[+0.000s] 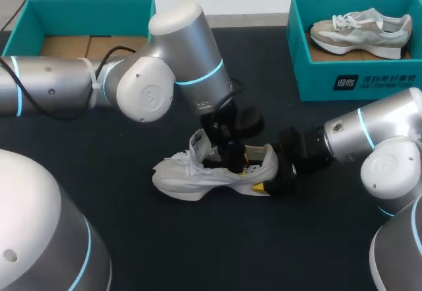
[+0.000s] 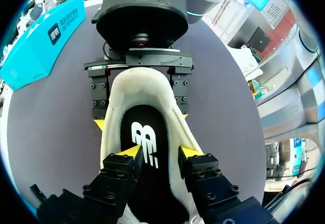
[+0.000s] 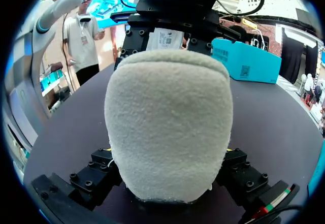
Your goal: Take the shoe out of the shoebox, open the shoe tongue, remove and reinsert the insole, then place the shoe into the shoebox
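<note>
Shoe [image 1: 179, 175], heel clamped in right gripper [image 1: 265, 177]

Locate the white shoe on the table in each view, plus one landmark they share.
Head view: white shoe on its sole at the table's middle, toe toward my left side.
Left wrist view: white shoe seen from above, its black insole under the left gripper.
Right wrist view: the white shoe shows its heel, filling the middle.
Shared landmark: the right gripper, fingers on both sides of the heel.
</note>
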`<state>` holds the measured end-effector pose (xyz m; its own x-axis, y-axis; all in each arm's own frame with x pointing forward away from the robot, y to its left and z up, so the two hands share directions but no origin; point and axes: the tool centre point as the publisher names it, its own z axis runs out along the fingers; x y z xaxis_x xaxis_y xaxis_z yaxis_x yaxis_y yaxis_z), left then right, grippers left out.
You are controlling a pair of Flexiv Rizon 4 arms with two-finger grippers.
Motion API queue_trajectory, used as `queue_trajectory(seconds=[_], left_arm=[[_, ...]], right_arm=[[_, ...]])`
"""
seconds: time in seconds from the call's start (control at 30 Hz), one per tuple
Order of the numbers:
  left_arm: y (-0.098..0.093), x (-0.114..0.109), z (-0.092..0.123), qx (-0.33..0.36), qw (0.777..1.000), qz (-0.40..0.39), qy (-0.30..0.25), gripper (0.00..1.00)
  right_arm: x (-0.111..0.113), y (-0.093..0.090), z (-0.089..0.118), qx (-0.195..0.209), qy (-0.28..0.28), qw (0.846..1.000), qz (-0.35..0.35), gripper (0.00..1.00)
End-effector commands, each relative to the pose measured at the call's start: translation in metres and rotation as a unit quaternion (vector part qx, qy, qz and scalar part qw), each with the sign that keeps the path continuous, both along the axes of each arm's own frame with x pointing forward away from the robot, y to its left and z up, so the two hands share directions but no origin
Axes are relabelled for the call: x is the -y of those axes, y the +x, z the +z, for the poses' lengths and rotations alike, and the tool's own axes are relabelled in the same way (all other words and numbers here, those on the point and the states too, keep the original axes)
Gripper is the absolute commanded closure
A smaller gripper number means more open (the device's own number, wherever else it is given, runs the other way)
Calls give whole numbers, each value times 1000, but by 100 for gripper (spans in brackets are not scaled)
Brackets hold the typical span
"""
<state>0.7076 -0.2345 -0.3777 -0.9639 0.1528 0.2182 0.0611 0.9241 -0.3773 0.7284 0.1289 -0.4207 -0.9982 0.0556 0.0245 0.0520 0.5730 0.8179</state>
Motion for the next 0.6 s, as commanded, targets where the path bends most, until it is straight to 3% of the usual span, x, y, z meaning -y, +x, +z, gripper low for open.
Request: queue_trajectory(seconds=[0.03,0.2,0.33,0.6], left_arm=[[-5,1,-5,-6,1000,-3,-7,52],[-6,4,-15,-15,1000,-8,-4,50],[-4,6,-22,-10,1000,-14,10,23],[2,1,-22,36,999,-2,36,19]], right_arm=[[-1,0,2,0,-2,1000,-1,100],[-1,0,2,0,-2,1000,-1,100],[-1,0,2,0,-2,1000,-1,100],[-1,0,2,0,-2,1000,-1,100]])
